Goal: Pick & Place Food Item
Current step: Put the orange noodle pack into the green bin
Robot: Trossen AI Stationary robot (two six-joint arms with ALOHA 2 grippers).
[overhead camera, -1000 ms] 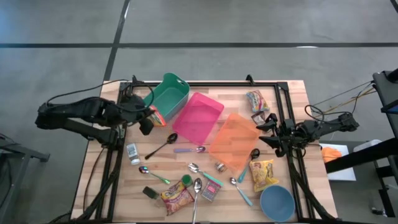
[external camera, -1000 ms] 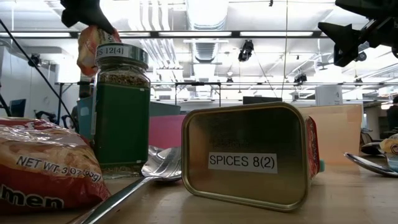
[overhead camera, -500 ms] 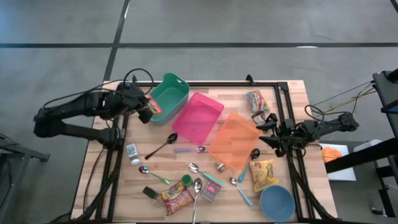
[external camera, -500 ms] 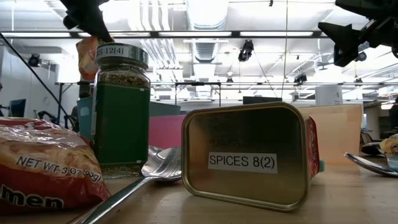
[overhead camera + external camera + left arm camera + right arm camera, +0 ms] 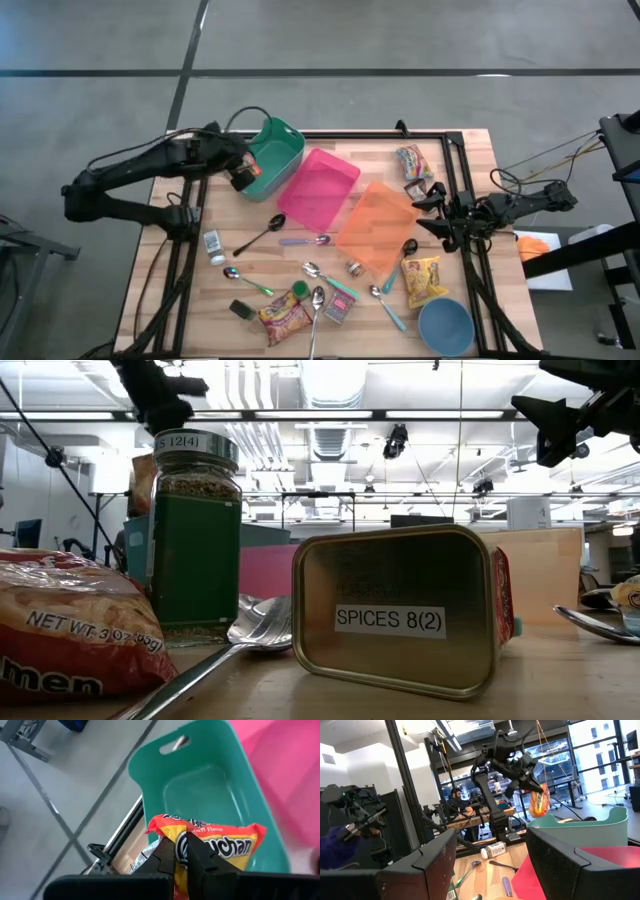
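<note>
Left gripper (image 5: 240, 176) is pinched shut on the orange ramen packet (image 5: 215, 847), held in the air at the near-left rim of the teal bin (image 5: 272, 153). In the high view the bin's open cavity lies toward 1–2 o'clock from the claw, and the packet hangs about over the rim, not yet clearly over the cavity. My read: the next move is a short carry toward 1–2 o'clock, then release.

The packet's long axis runs across the fingers, roughly crosswise to the bin's length, so it could catch the rim if let go now.

The right gripper (image 5: 428, 213) sits spread and empty at the table's 3 o'clock edge, well apart from the bin. The left arm is clearly nearer.

View differences:
- Left wrist: shows the pinch on the packet's printed body and the empty bin floor beyond it.
- Right wrist: shows the packet (image 5: 539, 800) dangling clear above the bin wall.
- Low view: packet mostly hidden behind the spice jar (image 5: 195, 540).
</note>
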